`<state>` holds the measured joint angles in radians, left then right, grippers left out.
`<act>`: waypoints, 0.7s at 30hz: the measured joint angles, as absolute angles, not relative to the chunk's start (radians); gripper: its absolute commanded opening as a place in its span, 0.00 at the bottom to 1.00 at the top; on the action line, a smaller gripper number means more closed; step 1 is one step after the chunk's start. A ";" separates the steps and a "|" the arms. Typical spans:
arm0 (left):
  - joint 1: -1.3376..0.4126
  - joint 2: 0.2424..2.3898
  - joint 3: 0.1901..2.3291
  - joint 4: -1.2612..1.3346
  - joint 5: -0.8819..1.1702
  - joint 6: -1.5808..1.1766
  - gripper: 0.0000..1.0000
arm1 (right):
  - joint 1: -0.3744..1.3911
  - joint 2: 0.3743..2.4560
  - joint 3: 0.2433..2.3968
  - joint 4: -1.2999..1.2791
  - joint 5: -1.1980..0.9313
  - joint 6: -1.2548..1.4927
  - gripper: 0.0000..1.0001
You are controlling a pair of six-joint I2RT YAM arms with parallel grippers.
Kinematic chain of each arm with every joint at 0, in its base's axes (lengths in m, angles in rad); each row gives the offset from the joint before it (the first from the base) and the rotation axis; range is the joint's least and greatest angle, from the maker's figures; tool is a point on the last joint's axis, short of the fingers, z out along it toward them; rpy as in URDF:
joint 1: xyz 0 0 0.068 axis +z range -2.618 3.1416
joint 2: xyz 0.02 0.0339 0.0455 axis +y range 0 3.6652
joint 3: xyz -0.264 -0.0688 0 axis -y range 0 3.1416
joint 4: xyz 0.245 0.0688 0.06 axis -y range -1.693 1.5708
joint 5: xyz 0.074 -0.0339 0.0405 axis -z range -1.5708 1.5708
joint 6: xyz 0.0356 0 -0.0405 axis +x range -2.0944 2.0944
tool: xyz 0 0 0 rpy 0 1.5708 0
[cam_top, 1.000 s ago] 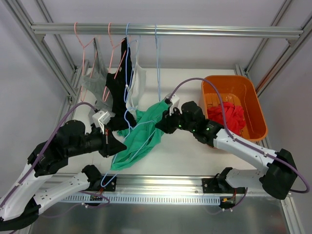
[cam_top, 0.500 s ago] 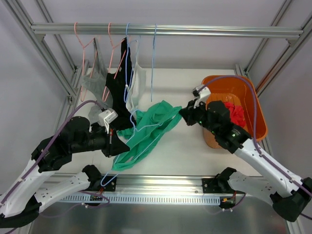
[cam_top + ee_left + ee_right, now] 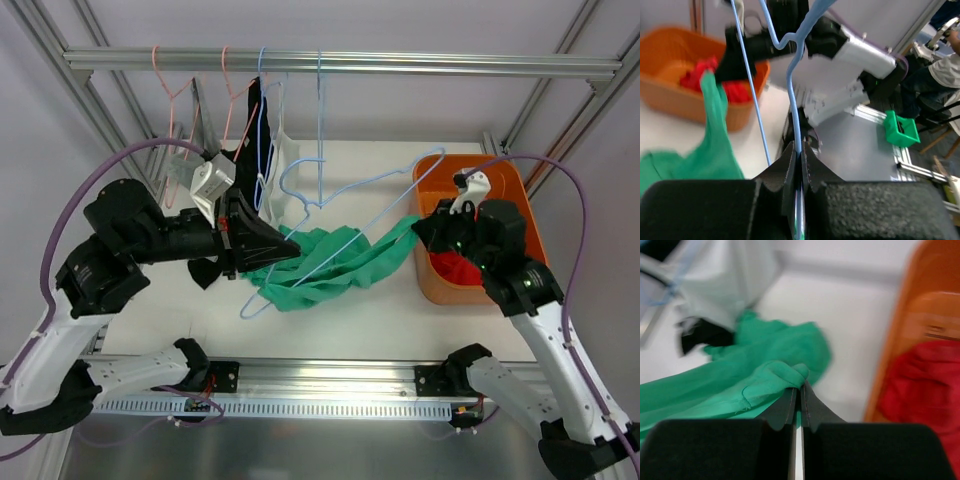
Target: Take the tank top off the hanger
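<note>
The right hand [image 3: 799, 390] is clenched on a bunched fold of the soft green tank top [image 3: 715, 380], with only a sliver of cloth between its fingers. That is the weak point. If the arms pull apart harder, so small a pinch could slip and let the fabric spring back toward the hanger.

The left hand [image 3: 800, 150] is closed tight on one strand of the thin light-blue wire hanger [image 3: 795, 110], which it holds tilted above the tabletop [image 3: 380, 310]. The wire could twist or slide in that narrow grip. That would swing the hanger's free end toward the right arm, or hook a strap again.

From above, the tank top lies stretched between the two hands. Most of it is heaped on the tabletop below the left hand, and one strip is drawn taut toward the right hand, just beside the orange plastic basket [image 3: 500, 180] that holds a red garment [image 3: 455, 268]. The hanger's lower wire crosses over the green cloth, and I cannot tell whether a strap is looped around it. If one is, more pulling would drag the hanger along rather than free the garment.
</note>
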<state>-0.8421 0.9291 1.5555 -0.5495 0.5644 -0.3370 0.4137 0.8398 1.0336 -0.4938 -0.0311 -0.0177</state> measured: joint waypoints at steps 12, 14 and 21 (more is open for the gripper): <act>-1.015 1.149 1.269 0.389 0.247 0.077 0.00 | 0.421 0.569 1.035 -0.501 -0.660 0.089 0.00; -1.015 1.181 1.201 0.539 0.168 0.148 0.00 | 0.422 0.555 1.014 -0.520 -0.678 0.089 0.00; -1.013 1.224 1.117 0.892 -0.030 0.285 0.00 | 0.465 0.599 0.842 -0.556 -0.626 0.099 0.00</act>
<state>-1.0134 1.2236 1.1168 0.8925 -0.0296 0.2852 0.4652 0.5987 0.8425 -0.5560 -0.6262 0.0986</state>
